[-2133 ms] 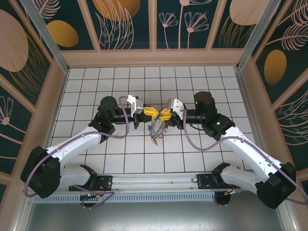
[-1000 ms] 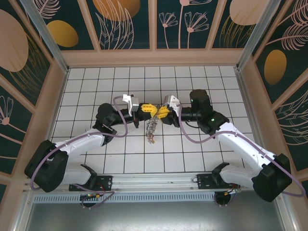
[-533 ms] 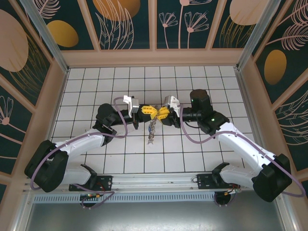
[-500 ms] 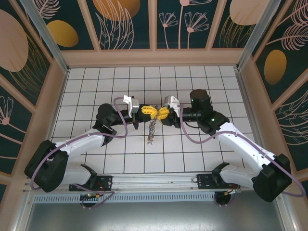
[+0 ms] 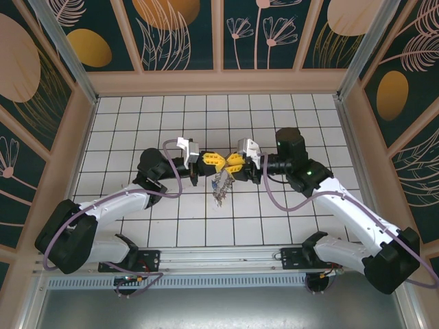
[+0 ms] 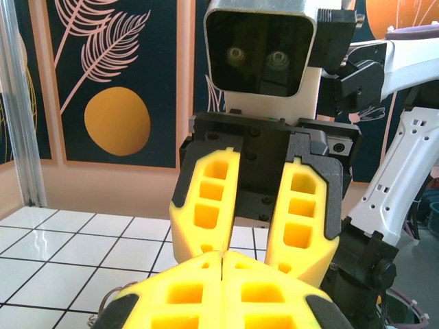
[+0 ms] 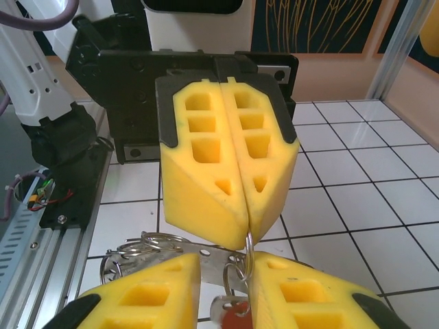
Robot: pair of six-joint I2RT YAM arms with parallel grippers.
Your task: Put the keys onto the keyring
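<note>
My left gripper (image 5: 210,160) and right gripper (image 5: 232,163) meet tip to tip above the middle of the tiled floor. The left gripper (image 7: 245,229) is shut on the thin silvery keyring (image 7: 248,241), which pokes out below its yellow tips. The jaws of my right gripper (image 7: 225,274) stand a little apart around that ring, which lies against one inner face. A key with a red head (image 7: 236,319) hangs between them on a small ring. The bunch of keys (image 5: 221,186) dangles under both grippers. In the left wrist view my left gripper (image 6: 224,255) is pressed shut, facing the right gripper (image 6: 254,240).
A flat metal strip with holes and several small rings (image 7: 137,250) hangs behind my right fingers. The white tiled floor (image 5: 137,123) is ringed by wooden-framed patterned walls (image 5: 219,75). The arm bases and rail (image 5: 219,260) lie at the near edge.
Both grippers, still tip to tip, have hardly moved. The hanging bunch has swung. The left gripper has stayed shut on the ring.
</note>
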